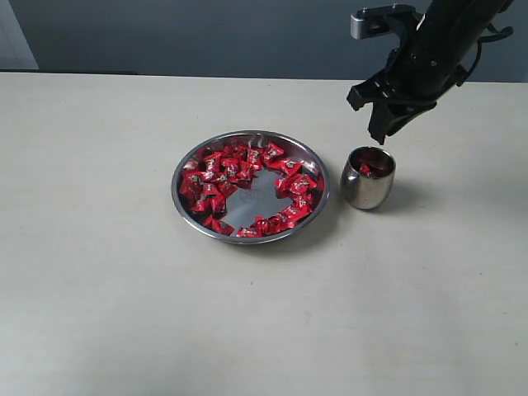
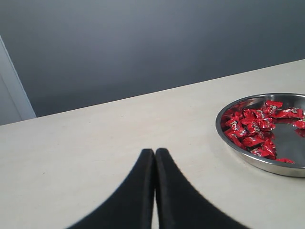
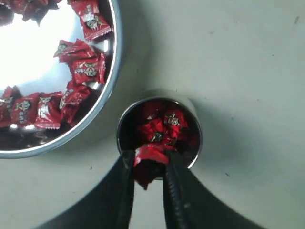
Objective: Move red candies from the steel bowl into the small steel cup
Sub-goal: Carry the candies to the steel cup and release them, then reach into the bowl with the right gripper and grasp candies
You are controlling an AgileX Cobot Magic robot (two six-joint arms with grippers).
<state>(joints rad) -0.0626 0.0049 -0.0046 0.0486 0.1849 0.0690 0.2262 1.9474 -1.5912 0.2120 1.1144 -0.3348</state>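
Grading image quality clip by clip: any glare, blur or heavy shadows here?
Exterior view: even light, sharp, only a soft shadow beside the cup. Right wrist view: the bowl bottom glares white; right fingers and held candy are soft. Left wrist view: closed left fingers blurred, no glare.

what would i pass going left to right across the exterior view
table → steel bowl holding red candies → small steel cup; right gripper hangs over the cup, so it is left out of the order

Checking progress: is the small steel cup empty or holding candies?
Not empty: the small steel cup stands upright with several red candies inside.
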